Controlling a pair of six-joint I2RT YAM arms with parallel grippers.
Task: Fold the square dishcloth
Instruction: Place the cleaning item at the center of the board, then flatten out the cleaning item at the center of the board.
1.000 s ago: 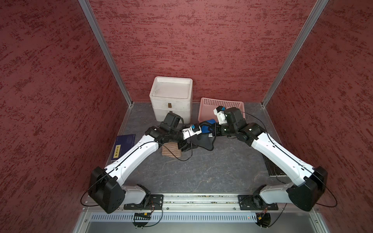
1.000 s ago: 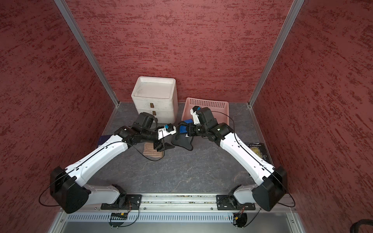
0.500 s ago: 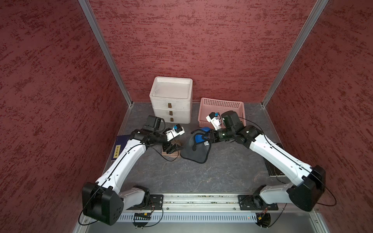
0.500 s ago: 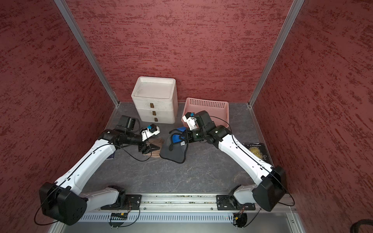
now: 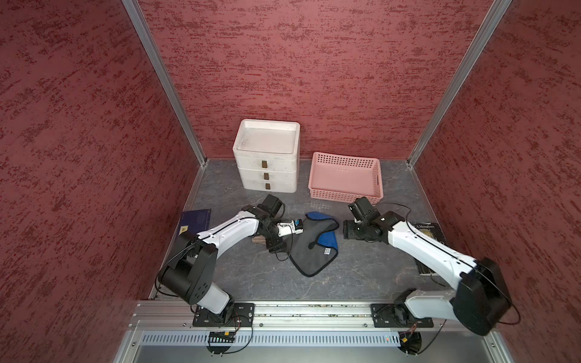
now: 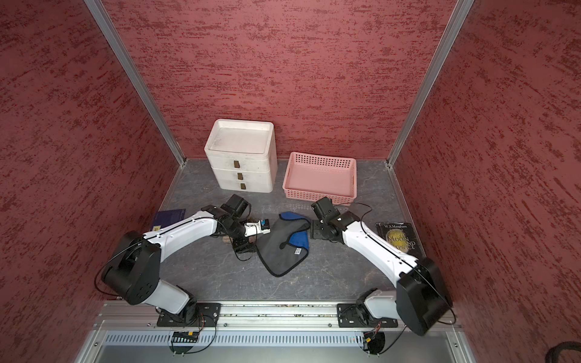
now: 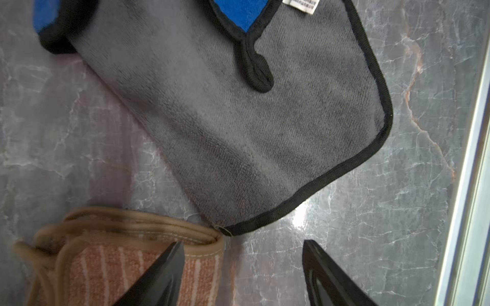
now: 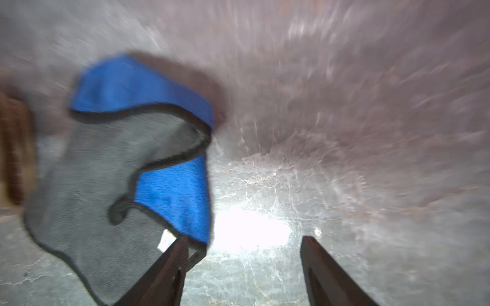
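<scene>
One grey dishcloth (image 5: pixel 309 251), blue corners turned, black-edged

White three-drawer unit (image 5: pixel 266 163): stood far, left of centre. Pink perforated basket (image 5: pixel 345 196): stood just right of it. Dark blue book (image 5: pixel 196 220): lay flat at left edge. Maugham paperback (image 6: pixel 401 240): lay at right edge. Folded tan striped cloth (image 7: pixel 106 265): lay left of centre on grey marbled table (image 5: pixel 345 276).

My top views come through sharp and evenly lit. On the right wrist view, motion blur smears the dishcloth (image 8: pixel 87 169) and white glare burns the bench (image 8: pixel 249 233); the left wrist view is crisp.
</scene>
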